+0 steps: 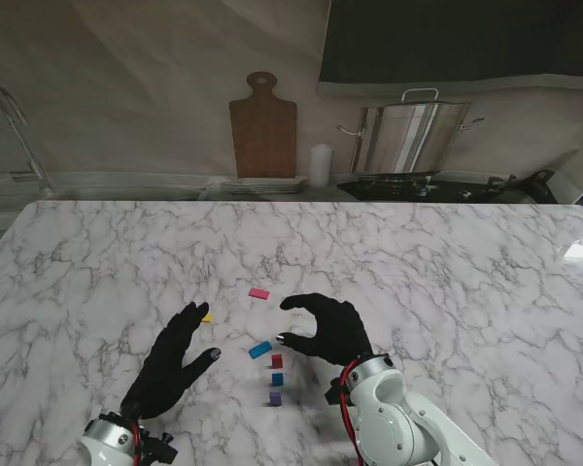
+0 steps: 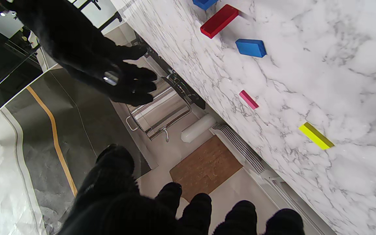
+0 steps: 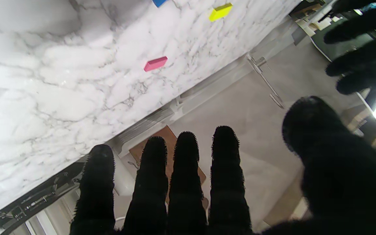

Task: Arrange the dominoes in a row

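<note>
A white marble counter [image 1: 447, 282] fills the stand's view, its far edge backed by a steel stockpot [image 1: 408, 136], a wooden cutting board [image 1: 263, 126] leaning on the wall and a white roll [image 1: 319, 165] beside it. Both black-gloved hands hover over the near-middle part of the counter, well in from its left and right edges. The right hand [image 1: 328, 328] is released, its fingers [image 3: 188, 169] curled loosely and spread apart from the thumb, grasping nothing; its fingertips are well above the counter, near the light blue domino [image 1: 260, 349] in the stand's view, and not touching it. The left hand [image 1: 170, 361] is likewise released, fingers extended and parted, holding nothing, its fingertips near the yellow domino [image 1: 207, 317], which it partly hides in the stand's view. Between the two hands, toward the counter's near edge, three dominoes form a short line running toward the robot: a red domino [image 1: 277, 360], a dark blue domino [image 1: 277, 379] and a purple domino [image 1: 275, 398], each near the next but apart. The light blue domino lies flat and askew just left of the red one. A pink domino [image 1: 259, 293] lies flat farther from the robot, alone, apart from the yellow one
</note>
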